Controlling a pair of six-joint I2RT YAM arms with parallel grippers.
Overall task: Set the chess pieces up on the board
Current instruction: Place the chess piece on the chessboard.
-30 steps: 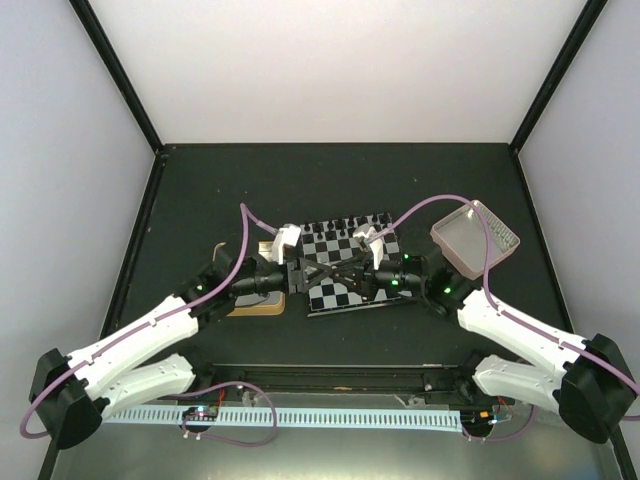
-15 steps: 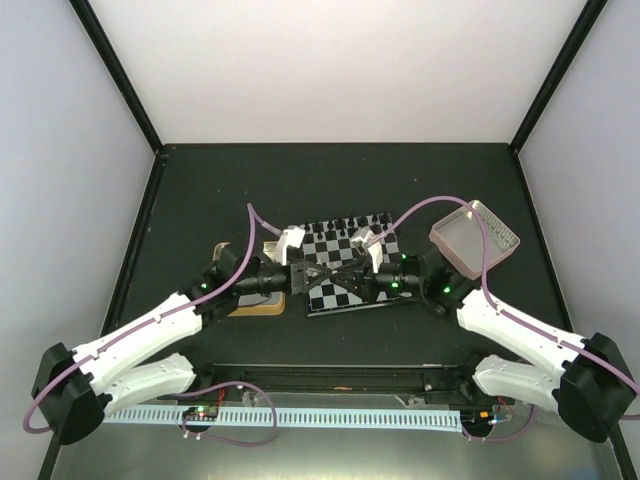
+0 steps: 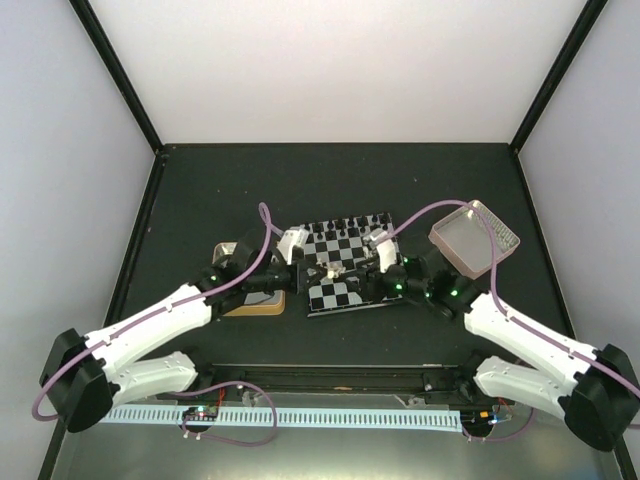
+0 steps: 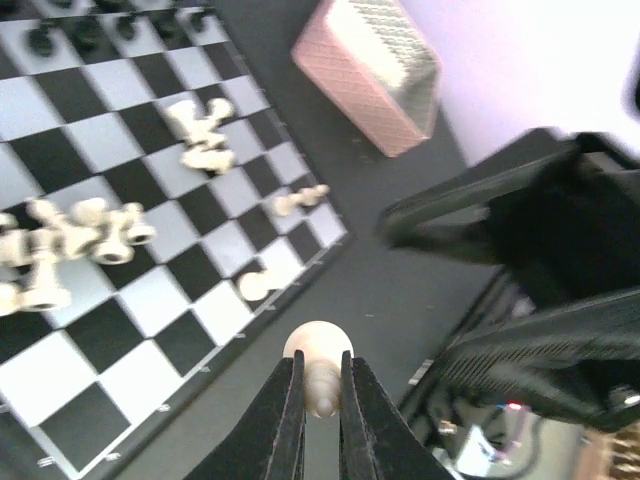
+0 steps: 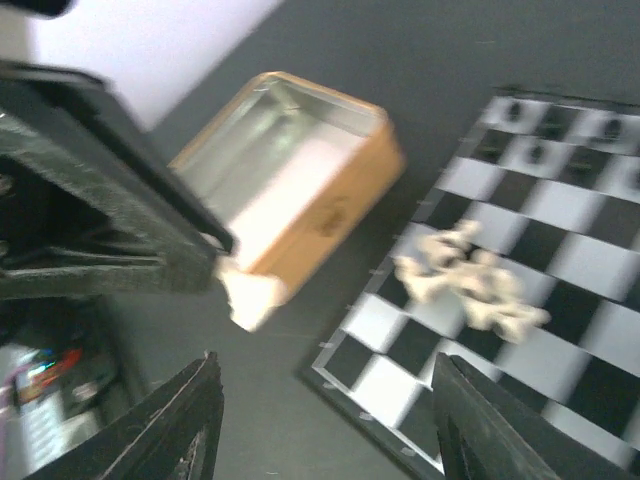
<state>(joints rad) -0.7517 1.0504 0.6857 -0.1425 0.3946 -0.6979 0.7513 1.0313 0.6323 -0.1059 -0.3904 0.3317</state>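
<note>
Left pincer (image 4: pixel 318 385) clamps a cream, round-headed pawn (image 4: pixel 318 345). Beyond its tips, left, the checkered board (image 4: pixel 155 295) carries toppled ivory pieces (image 4: pixel 75 235). Right pincer (image 5: pixel 322 390): fingers spread wide.

Two arms, matched pair.
- Left arm (image 3: pixel 150 325), right arm (image 3: pixel 520 332): white moulded link shells, black joint housings, small green lights near the wrists.
- Shoulder housings (image 3: pixel 70 385): black, rounded, one at each base.
- Cables (image 3: pixel 440 203): lilac, one looping along each arm.
- Camera blocks (image 3: pixel 292 240): white, one at each wrist.
- Left hand (image 4: pixel 320 365): two slim black fingers (image 4: pixel 285 420).
- Right hand (image 5: pixel 322 380): two broad black fingers, matt.
</note>
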